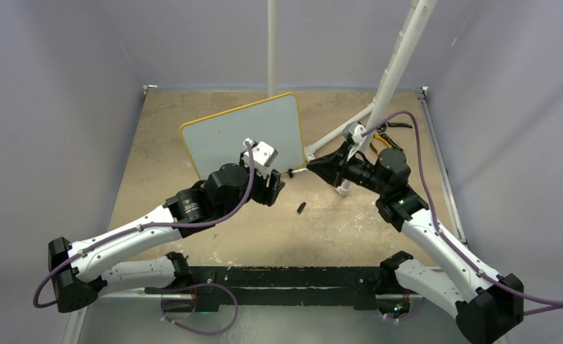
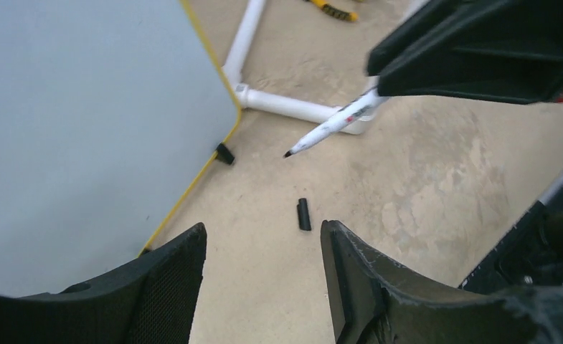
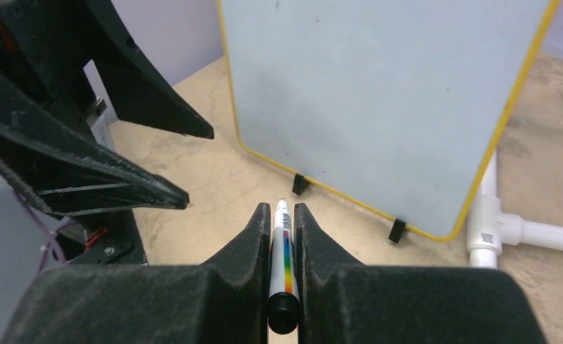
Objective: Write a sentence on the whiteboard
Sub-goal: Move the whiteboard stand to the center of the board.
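The whiteboard point(image 1: 242, 132) stands on small black feet, yellow-framed and blank; it also shows in the left wrist view point(image 2: 84, 129) and the right wrist view point(image 3: 379, 93). My right gripper point(image 1: 314, 166) is shut on a white marker with a rainbow stripe point(image 3: 282, 244). The uncapped black tip point(image 2: 290, 153) points towards the board's lower right corner, a short way off it. The black marker cap point(image 1: 300, 208) lies on the table, just ahead of my left gripper point(image 2: 262, 236). That gripper is open and empty, hovering beside the board's near edge.
A white pipe frame point(image 1: 396, 64) rises at the back right, and its foot point(image 2: 285, 106) lies close behind the marker. A yellow-and-black tool point(image 1: 382, 140) lies beyond it. A white pole point(image 1: 272, 43) stands at the back. Grey walls enclose the table.
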